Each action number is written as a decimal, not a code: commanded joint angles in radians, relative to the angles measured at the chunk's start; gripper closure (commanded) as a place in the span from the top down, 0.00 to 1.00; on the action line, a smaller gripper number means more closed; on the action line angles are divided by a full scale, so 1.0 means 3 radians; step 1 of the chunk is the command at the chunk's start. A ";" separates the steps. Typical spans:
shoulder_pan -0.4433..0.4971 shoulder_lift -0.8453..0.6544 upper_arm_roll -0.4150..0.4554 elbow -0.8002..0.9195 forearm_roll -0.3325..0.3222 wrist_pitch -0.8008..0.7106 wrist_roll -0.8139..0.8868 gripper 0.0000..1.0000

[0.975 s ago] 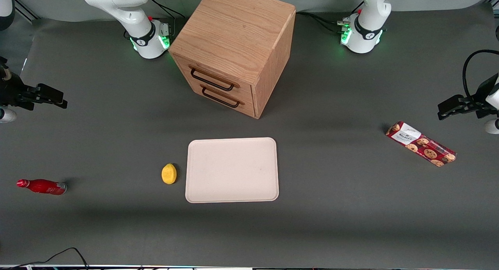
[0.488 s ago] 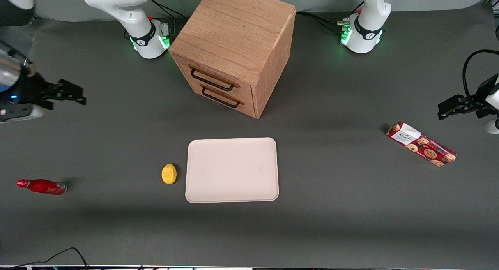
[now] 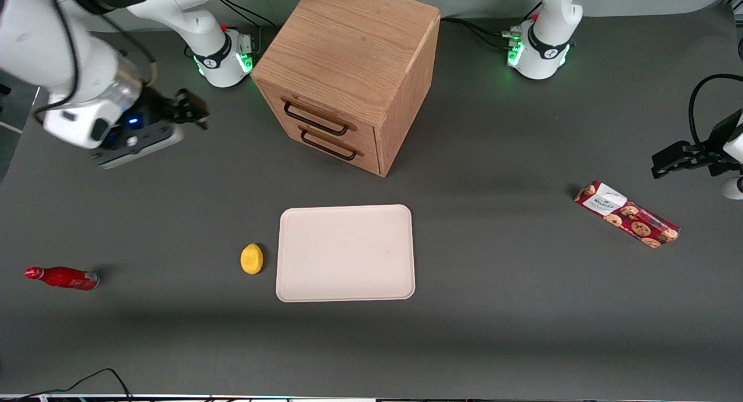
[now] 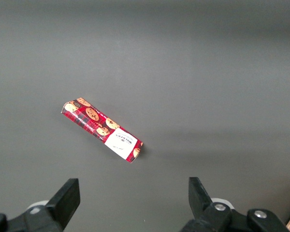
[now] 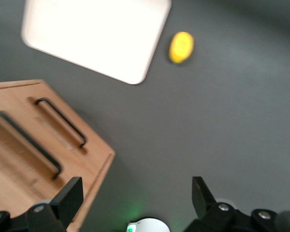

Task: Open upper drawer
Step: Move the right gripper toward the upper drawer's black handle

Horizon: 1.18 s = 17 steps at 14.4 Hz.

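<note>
The light oak cabinet (image 3: pixel 348 48) stands at the back middle of the table. The upper drawer (image 3: pixel 325 113) is closed, its thin dark wire handle (image 3: pixel 316 119) flat against the front; the matching lower drawer (image 3: pixel 334 142) sits under it. My right gripper (image 3: pixel 191 111) is open and empty, hovering above the table toward the working arm's end, apart from the cabinet and well above the drawers. In the right wrist view the upper drawer's handle (image 5: pixel 26 145) and the lower handle (image 5: pixel 60 122) show beside my open gripper (image 5: pixel 135 188).
A cream tray (image 3: pixel 346 253) lies nearer the front camera than the cabinet, with a yellow lemon (image 3: pixel 251 258) beside it. A red bottle (image 3: pixel 62 277) lies toward the working arm's end. A cookie packet (image 3: pixel 627 214) lies toward the parked arm's end.
My right arm has swung in from the table's end toward the cabinet, and the gripper has come much closer to the drawers. The drawers have not moved.
</note>
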 commanded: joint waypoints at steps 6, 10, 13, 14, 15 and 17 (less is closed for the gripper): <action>0.0959 0.0175 -0.0462 0.0049 0.0473 -0.0035 -0.0109 1.00; 0.0995 0.0272 -0.0421 0.0003 0.0473 -0.0035 -0.0109 1.00; 0.0995 0.0308 -0.0386 -0.0058 0.0498 -0.0025 -0.0114 1.00; 0.0990 0.0308 -0.0340 -0.0063 0.0503 -0.0020 -0.0114 1.00; 0.0985 0.0308 -0.0319 -0.0063 0.0504 -0.0009 -0.0114 1.00; 0.0954 0.0318 -0.0258 -0.0068 0.0498 0.0021 -0.0135 1.00</action>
